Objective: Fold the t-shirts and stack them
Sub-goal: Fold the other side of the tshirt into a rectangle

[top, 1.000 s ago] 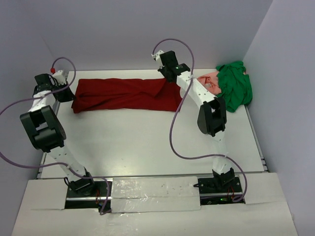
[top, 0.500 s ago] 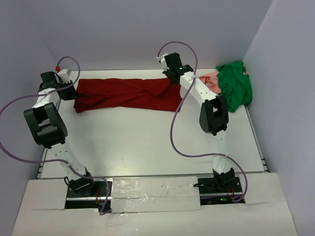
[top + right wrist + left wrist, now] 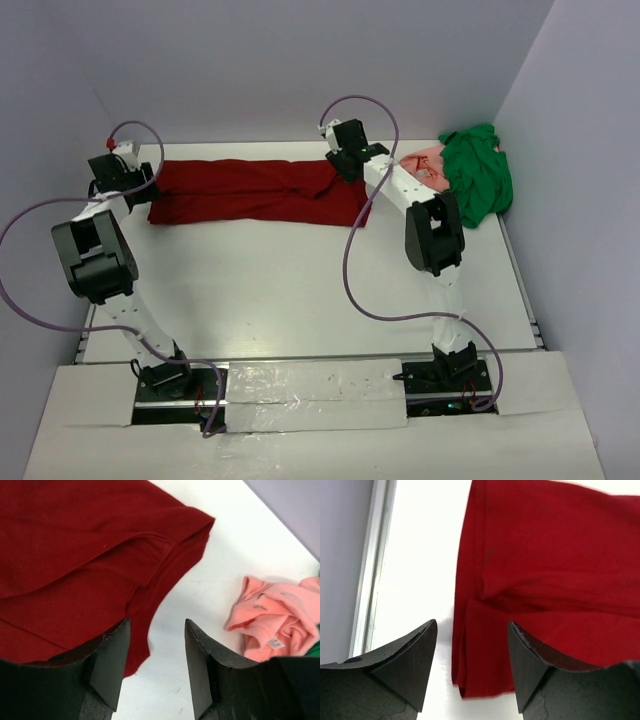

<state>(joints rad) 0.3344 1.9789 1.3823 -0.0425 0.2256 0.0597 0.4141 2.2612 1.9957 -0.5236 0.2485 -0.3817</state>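
Take the maroon t-shirt point(image 3: 255, 192), stretched as a long folded band along the far side of the table point(image 3: 300, 290), by its short ends. Bring the left end effector point(image 3: 472, 625) and right end effector point(image 3: 156, 622), parted wide over those ends with nothing held, down onto every layer before pinching. Visible from the right wrist: a tag point(image 3: 274, 643) on the salmon-pink t-shirt point(image 3: 270, 615). Whole only from above: the green t-shirt point(image 3: 480, 180), heaped far right.

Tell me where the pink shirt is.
In the top view, the pink shirt lies crumpled at the far right of the table, touching the green shirt, apart from the red shirt.
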